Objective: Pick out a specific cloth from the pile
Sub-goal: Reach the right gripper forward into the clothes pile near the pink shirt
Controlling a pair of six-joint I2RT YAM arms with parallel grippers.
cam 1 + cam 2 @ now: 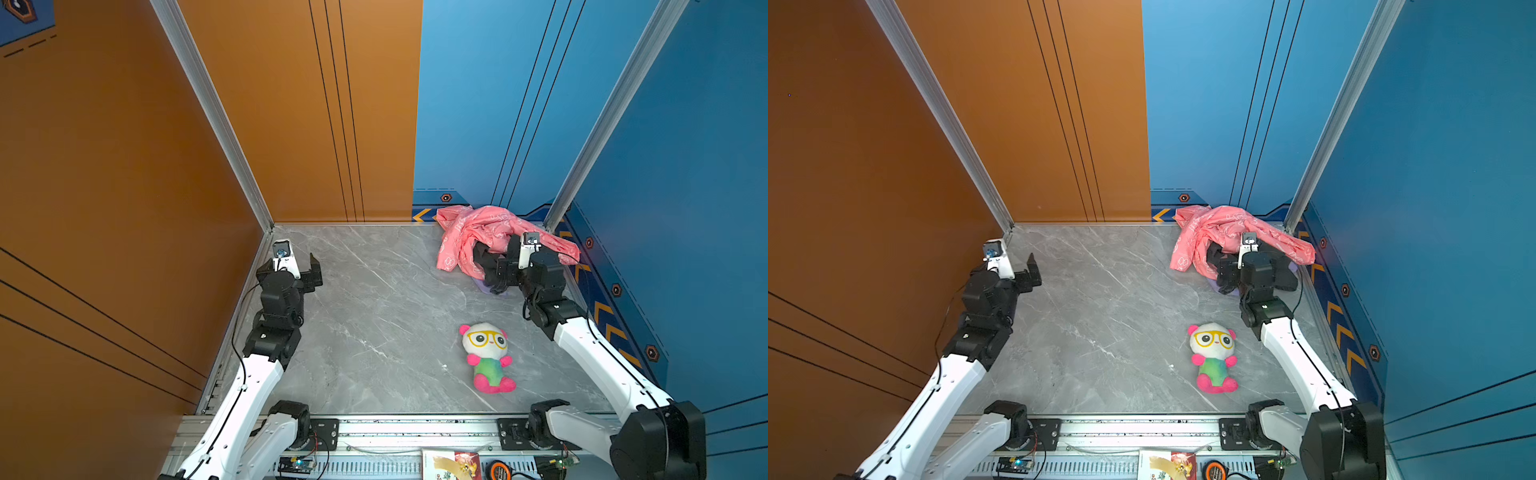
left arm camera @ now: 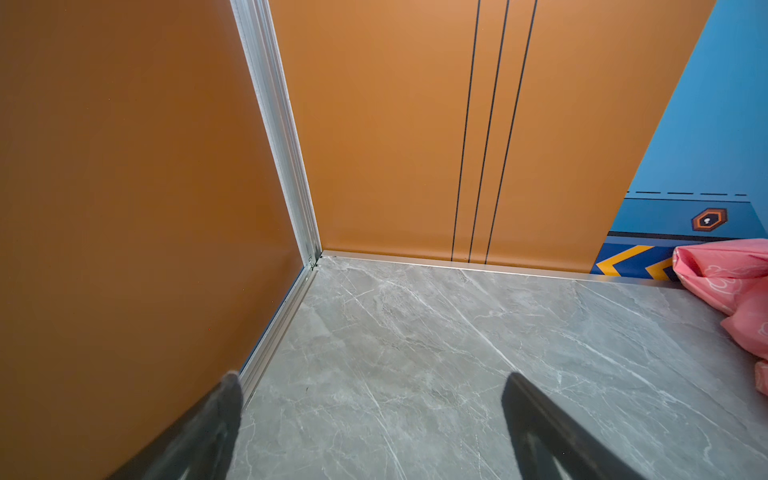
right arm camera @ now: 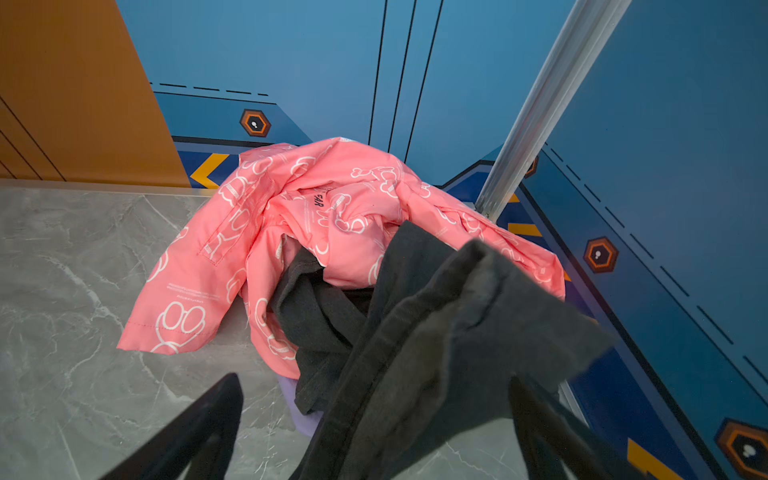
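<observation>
The pile (image 1: 469,237) lies in the far right corner of the table. On top is a salmon-pink cloth with white print (image 3: 291,216), and a black garment (image 3: 324,316) lies under its near edge. Of the lilac cloth (image 3: 296,405) only a small strip shows beneath the black one, at the pile's near edge (image 1: 483,286) (image 1: 1214,286). My right gripper (image 3: 374,380) (image 1: 518,258) is at that near edge, jaws wide open. A raised fold of the black garment (image 3: 457,332) lies between the fingers. My left gripper (image 2: 372,378) (image 1: 291,266) hangs open and empty over bare table at the far left.
A panda plush toy (image 1: 486,357) (image 1: 1214,357) sits on the grey marble table (image 1: 374,311), nearer than the pile. Orange walls close the left and back left, blue walls the back right and right. A metal rail (image 1: 415,428) with a book and a tape measure runs along the front.
</observation>
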